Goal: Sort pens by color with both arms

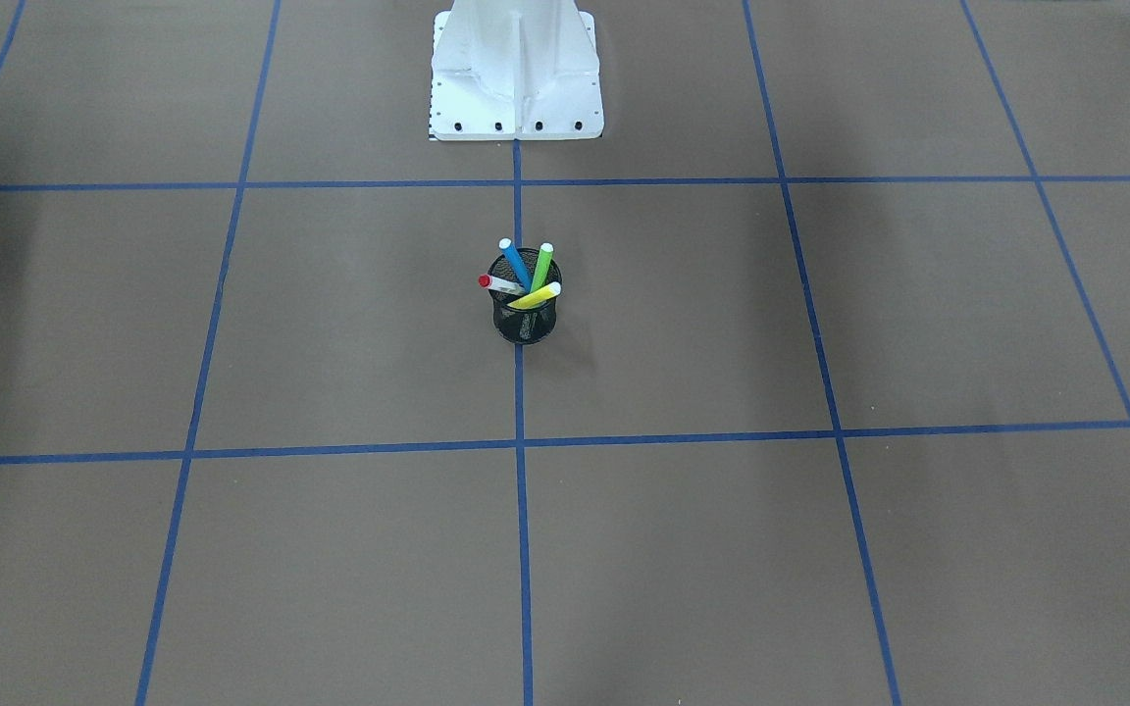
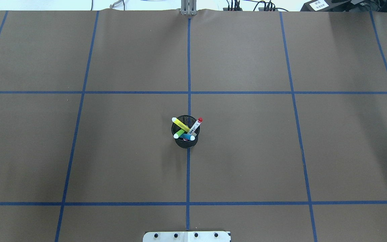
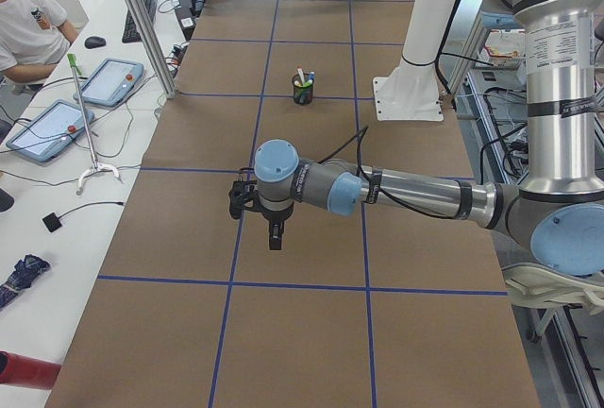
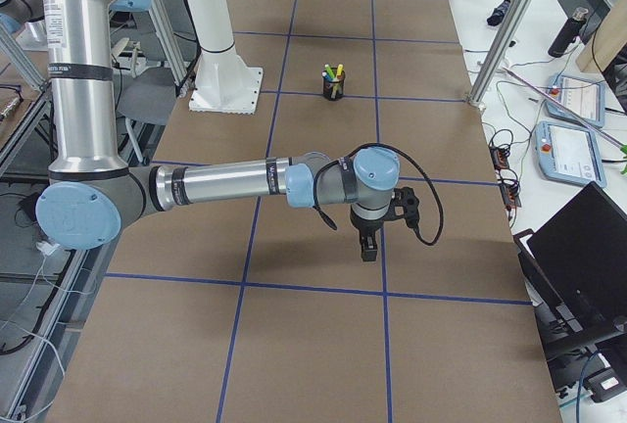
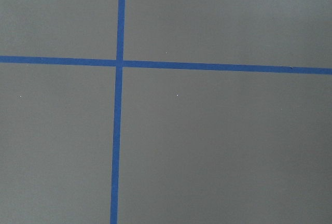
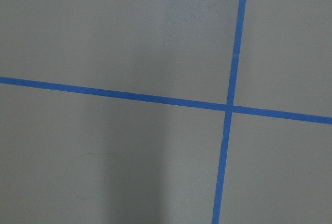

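Brown paper covers the bench [image 2: 281, 151], divided into large squares by blue tape lines [image 2: 188, 174]. Near the middle, on the centre line, a black wire-mesh cup [image 1: 526, 324] stands upright and holds all four pens, their upper ends fanned out above its rim. A slim blue marker pen [image 1: 514, 262] and a slim green marker pen [image 1: 541, 267] lean toward the white pedestal base [image 1: 516, 78]. A yellow marker pen with pale ends [image 1: 536, 297] slants across the cup's mouth. A white-bodied marker pen with a red cap [image 1: 496, 283] sticks out toward the robot's right. The pens cross one another inside the cup.

Both arms stretch out low over the bench, well apart from the cup. The grey-silver left arm [image 3: 415, 191] reaches over the bench's left part, its black left hand [image 3: 275, 236] pointing down above the paper. The grey-silver right arm [image 4: 225, 183] does the same on the other side with its black right hand [image 4: 368, 247]. For both hands, I cannot tell whether the fingers are wide or narrow. Each wrist view looks straight down on brown paper and a crossing of tape lines.
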Controlling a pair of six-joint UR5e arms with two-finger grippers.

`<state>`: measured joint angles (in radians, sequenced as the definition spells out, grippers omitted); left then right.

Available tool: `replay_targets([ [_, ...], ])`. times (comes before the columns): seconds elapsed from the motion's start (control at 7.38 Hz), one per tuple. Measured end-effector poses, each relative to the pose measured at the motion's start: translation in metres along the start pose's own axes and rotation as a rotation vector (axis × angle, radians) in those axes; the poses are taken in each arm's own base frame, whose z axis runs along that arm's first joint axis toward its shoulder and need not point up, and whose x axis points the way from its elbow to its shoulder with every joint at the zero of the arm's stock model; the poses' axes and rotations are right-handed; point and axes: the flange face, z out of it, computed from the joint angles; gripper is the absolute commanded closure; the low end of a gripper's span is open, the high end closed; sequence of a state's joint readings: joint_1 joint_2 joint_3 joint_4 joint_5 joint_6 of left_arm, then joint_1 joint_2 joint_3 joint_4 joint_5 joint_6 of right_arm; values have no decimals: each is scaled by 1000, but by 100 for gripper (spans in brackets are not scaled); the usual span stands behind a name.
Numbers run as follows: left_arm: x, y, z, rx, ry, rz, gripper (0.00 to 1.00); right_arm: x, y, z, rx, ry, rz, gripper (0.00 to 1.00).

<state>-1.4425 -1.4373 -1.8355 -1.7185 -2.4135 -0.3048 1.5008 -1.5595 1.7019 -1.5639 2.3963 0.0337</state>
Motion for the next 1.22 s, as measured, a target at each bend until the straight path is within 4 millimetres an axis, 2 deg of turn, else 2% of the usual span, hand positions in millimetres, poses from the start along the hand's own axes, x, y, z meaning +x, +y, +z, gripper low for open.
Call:
replay_targets([
  [0.14, 1, 0, 0, 0, 1, 1, 0, -5, -3, 0, 15, -22, -20, 1],
  [0.41, 2, 0, 0, 1, 2, 2, 0, -28, -8, 2, 54, -63, -94, 1],
  [0.68, 2, -1, 0, 0, 2, 2, 0, -70, -11, 4, 63, -151, -81, 1],
  [0.81, 1, -1, 0, 0, 2, 2, 0, -105, -13, 7, 61, -200, -33, 1],
  [0.95, 1, -1, 1, 0, 2, 2, 0, -151, -17, 13, 54, -244, 36, 1],
  [1.22, 3, -1, 0, 3, 4, 5, 0, -272, -40, 21, 22, -330, 181, 0],
])
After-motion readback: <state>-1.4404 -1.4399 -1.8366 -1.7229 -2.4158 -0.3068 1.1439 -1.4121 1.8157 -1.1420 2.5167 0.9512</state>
